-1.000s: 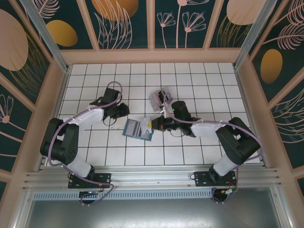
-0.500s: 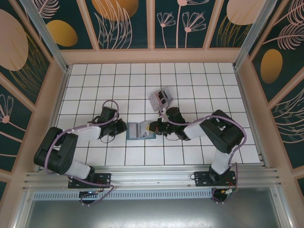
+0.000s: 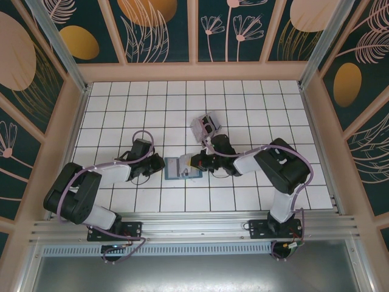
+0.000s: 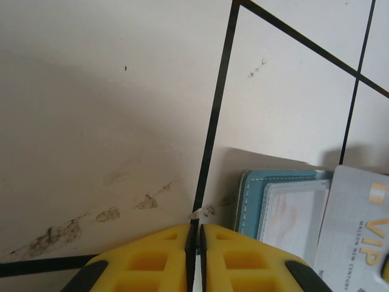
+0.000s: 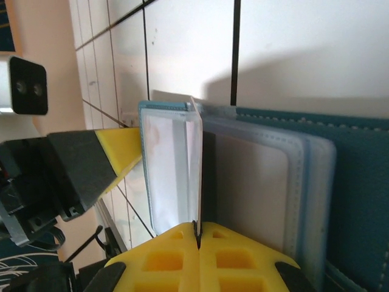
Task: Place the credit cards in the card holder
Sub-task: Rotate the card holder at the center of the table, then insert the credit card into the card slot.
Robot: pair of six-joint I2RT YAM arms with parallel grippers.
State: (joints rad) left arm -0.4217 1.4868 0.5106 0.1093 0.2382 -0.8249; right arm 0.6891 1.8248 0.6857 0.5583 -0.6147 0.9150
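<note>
The teal card holder (image 3: 176, 169) lies open on the white tiles between my two grippers. My right gripper (image 3: 196, 162) is shut on a pale grey credit card (image 5: 193, 158). The card stands on edge over the holder's clear inner sleeves (image 5: 255, 182), reaching toward the far page. From the left wrist view the same card (image 4: 357, 219) reads "VIP" and overlaps the holder's (image 4: 250, 201) right side. My left gripper (image 4: 194, 228) rests low on the tile just left of the holder's edge. Its yellow fingers (image 4: 152, 255) are pressed together with a hairline slit and nothing clearly between them.
A clear upright stand (image 3: 205, 126) with more cards stands one tile behind the holder, close to my right arm. Wooden walls (image 3: 73, 121) fence the tiled floor on three sides. My left gripper's yellow finger (image 5: 115, 155) sits right beside the holder's left edge.
My left gripper came down and back to the holder's left edge and closed. The holder turned from tilted to square. My right gripper came down with the card.
</note>
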